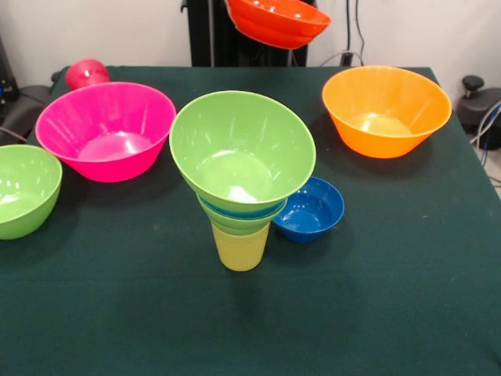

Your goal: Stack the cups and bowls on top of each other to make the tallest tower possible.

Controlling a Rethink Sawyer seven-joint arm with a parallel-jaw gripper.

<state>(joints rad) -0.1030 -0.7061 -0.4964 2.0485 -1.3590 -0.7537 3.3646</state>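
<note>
— Centre of the dark green cloth-covered table (250,329)?
— Holds the tower (241,180): pale yellow plastic cup (240,249) at the base, small lime green bowl (239,227) seated in it, thin light blue rim (243,210) above that, large lime green glossy bowl (243,149) on top, mouth tipped toward the camera.
— Just right of the stack?
— Small dark blue plastic bowl (311,208), upright on the cloth, partly hidden behind the big green one; cannot tell whether touching.
— Left side?
— Large hot-pink round bowl (106,129), upright, well apart from the tower. Beyond it, near the far left corner, a rounded red plastic cup (86,73), apparently mouth down. At the left edge, another lime green bowl (26,189), cut off by the frame.
— Right side?
— Wide yellow-orange glossy bowl (386,110), upright near the far right corner.
— And up top?
— Orange-red bowl (278,19) hanging in the air above the table, tilted, in front of the black pedestal (211,31).
— Pincer state?
— Cannot tell: not visible apart from that raised bowl, cropped by the top edge.
</note>
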